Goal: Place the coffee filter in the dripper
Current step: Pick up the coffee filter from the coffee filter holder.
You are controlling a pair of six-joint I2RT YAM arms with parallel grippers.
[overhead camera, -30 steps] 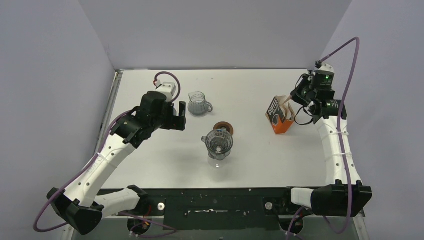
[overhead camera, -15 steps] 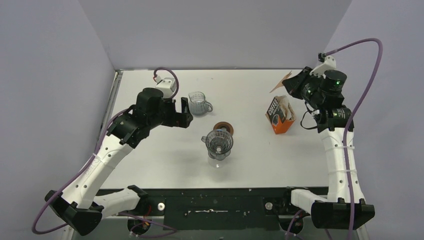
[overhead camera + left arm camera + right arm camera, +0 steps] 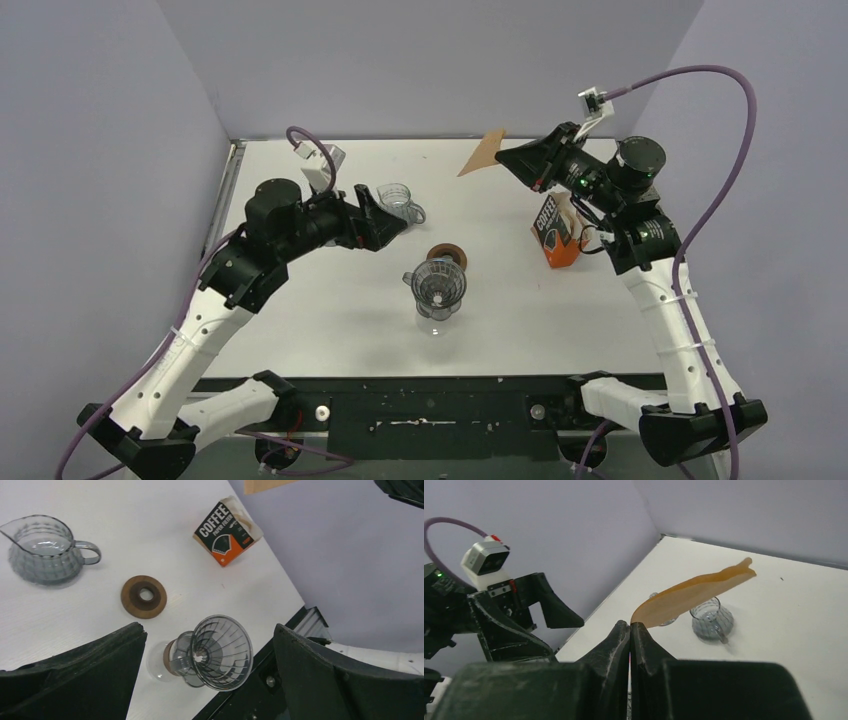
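Our right claw (image 3: 507, 156) is clenched on the tan paper coffee filter (image 3: 484, 153), high over the far right of the white surface (image 3: 330, 330); held so thinly and folded flat, it could slip or miss the smoky grey cone-shaped dripper (image 3: 438, 288), empty at centre. Our left claw (image 3: 388, 222) hangs released by the empty clear glass jug (image 3: 398, 205)

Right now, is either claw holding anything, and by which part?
The right claw pinches a tan-brown flat paper filter by its near end, fingertips closed on it. The open left claw holds nothing.
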